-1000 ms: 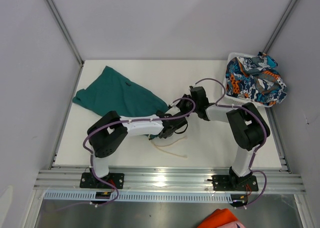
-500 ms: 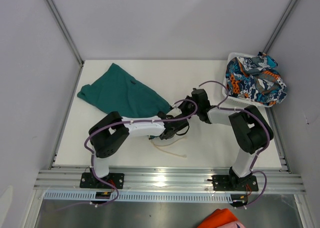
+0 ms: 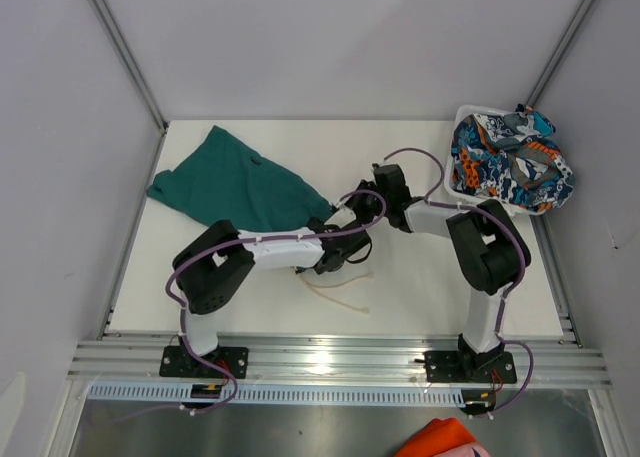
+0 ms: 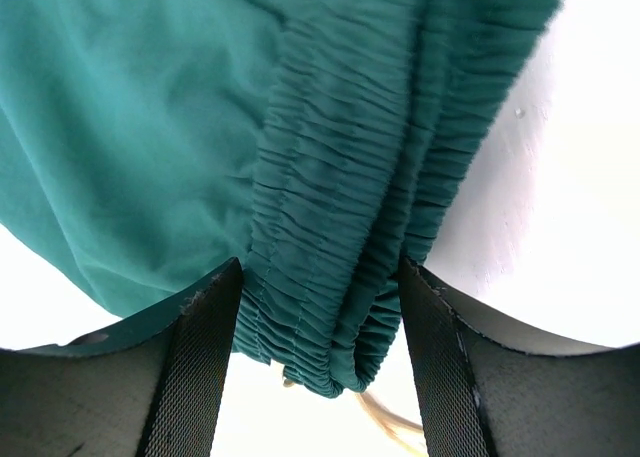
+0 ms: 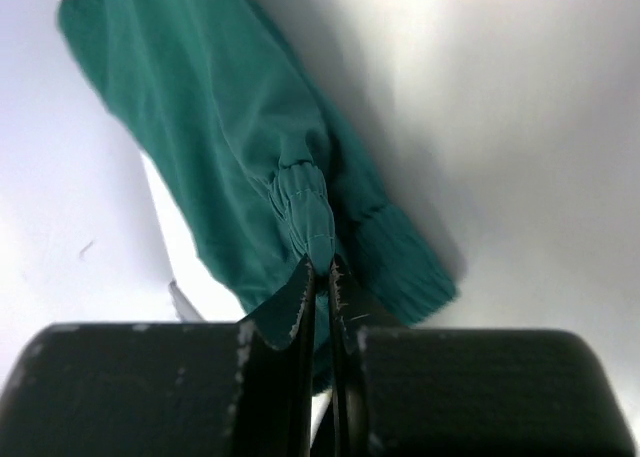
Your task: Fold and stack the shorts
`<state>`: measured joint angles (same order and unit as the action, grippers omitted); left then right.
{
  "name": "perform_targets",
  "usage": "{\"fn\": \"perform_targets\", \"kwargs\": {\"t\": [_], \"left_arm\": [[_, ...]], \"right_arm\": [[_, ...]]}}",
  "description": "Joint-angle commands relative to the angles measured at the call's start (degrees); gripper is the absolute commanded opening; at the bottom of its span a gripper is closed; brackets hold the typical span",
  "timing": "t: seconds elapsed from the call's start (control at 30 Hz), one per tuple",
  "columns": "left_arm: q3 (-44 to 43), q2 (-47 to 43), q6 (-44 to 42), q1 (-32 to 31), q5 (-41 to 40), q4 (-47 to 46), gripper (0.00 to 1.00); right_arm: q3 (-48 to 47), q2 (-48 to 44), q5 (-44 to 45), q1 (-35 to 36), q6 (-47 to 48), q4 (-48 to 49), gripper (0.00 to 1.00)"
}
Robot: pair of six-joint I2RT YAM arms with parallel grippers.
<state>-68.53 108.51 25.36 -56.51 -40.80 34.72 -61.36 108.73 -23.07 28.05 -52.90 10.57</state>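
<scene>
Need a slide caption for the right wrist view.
Right end effector pinching a bunched fold of the teal shorts.

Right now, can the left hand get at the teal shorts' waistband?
Probably yes: the teal shorts' waistband sits between the left hand's open fingers, nothing blocking; the right hand pinches the fabric.

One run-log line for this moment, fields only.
right gripper: shut on teal shorts | left gripper: open, straddling waistband | print shorts: in basket
</scene>
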Motion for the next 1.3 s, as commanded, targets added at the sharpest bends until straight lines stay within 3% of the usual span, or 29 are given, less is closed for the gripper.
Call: {"fn": "perform_targets", "kwargs": {"t": [0.0,0.3,0.5,0.57,0.6,0.7,0.77,0.87,0.97,1.1,1.27], "left_arm": [[1.4,-1.6,-3.6,-0.7,2.4,-5.2,0.67],[-0.6,-11.8,-2.2,-0.5,3.1,-2.3,0.70],[-0.8,-20.9,-1.6,1.8,9.0,-1.1,0.72],[1.9,-23.9,-1.5,5.2,15.1,-3.3,0.73],[3.0,-26.8,-1.2,6.8,17.6,-4.2,0.73],[6.5,-30.4,-1.0,14.0,24.6,-6.2,0.74],[8.3,-31.2,-1.3,18.2,26.4,-6.5,0.74],[9.6,-31.3,-0.2,21.5,28.5,-7.6,0.74],[9.8,-29.1,1.4,23.3,28.5,-8.4,0.74],[10.2,-24.9,2.1,24.7,29.7,-10.5,0.73],[9.4,-22.2,2.0,25.0,30.0,-11.6,0.72]], "right_arm": [[-4.5,1.0,-8.4,2.5,-0.2,4.1,0.00],[-5.5,2.9,-7.7,1.5,0.9,3.2,0.00],[-14.5,8.0,-8.0,-0.6,7.9,-5.6,0.01],[-16.5,8.7,-8.0,-1.5,9.5,-8.6,0.13],[-17.7,8.4,-8.0,-1.6,10.6,-9.5,0.39],[-16.0,4.3,-4.5,-1.9,11.8,-12.8,0.78],[-13.8,1.3,-2.3,-1.3,12.4,-13.4,0.90],[-7.0,-5.3,1.9,-0.3,12.1,-12.1,1.00],[-0.2,-10.0,3.6,1.0,10.7,-8.2,0.99],[5.4,-10.3,0.8,2.2,9.5,-0.3,0.99],[5.3,-6.7,0.7,2.6,12.2,5.7,0.98]]}}
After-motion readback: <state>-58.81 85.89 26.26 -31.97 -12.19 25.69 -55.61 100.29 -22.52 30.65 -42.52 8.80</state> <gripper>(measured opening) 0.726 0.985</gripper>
